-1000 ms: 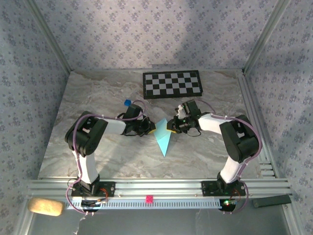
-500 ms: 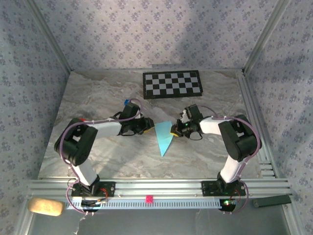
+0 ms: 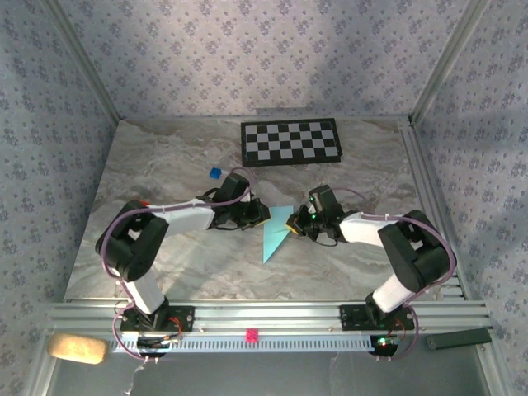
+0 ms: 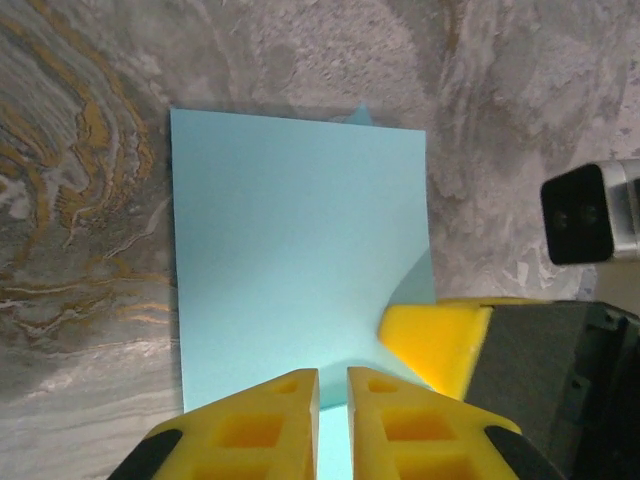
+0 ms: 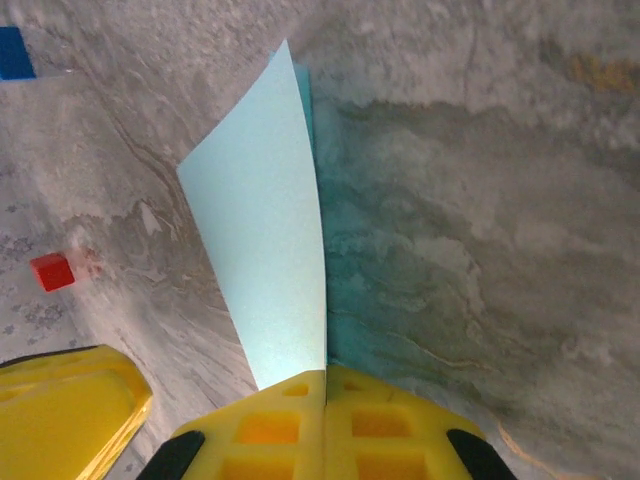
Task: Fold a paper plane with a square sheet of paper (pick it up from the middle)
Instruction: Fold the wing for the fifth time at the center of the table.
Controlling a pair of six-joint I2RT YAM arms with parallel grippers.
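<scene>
The paper plane (image 3: 275, 233) is a light-blue folded sheet on the marble table, its point aimed at the near edge. In the right wrist view one flap of the paper plane (image 5: 262, 235) stands up on edge, and my right gripper (image 5: 326, 378) is shut on it at the crease. My right gripper (image 3: 295, 224) sits at the paper's right side. My left gripper (image 3: 258, 216) is at its left corner. In the left wrist view the left gripper (image 4: 333, 378) hovers over the flat paper (image 4: 298, 250), its jaws a narrow gap apart with nothing between them. A right finger (image 4: 435, 342) rests on the sheet.
A black-and-white checkerboard (image 3: 290, 142) lies at the back of the table. A small dark-blue cube (image 3: 215, 173) sits behind the left arm, and this blue cube (image 5: 14, 52) shows with a red cube (image 5: 50, 271) in the right wrist view. Aluminium rails border the table.
The left gripper backed off the paper, then came right again to its left corner. The right gripper shifted a little right and nearer with the paper, whose point swung slightly left.
</scene>
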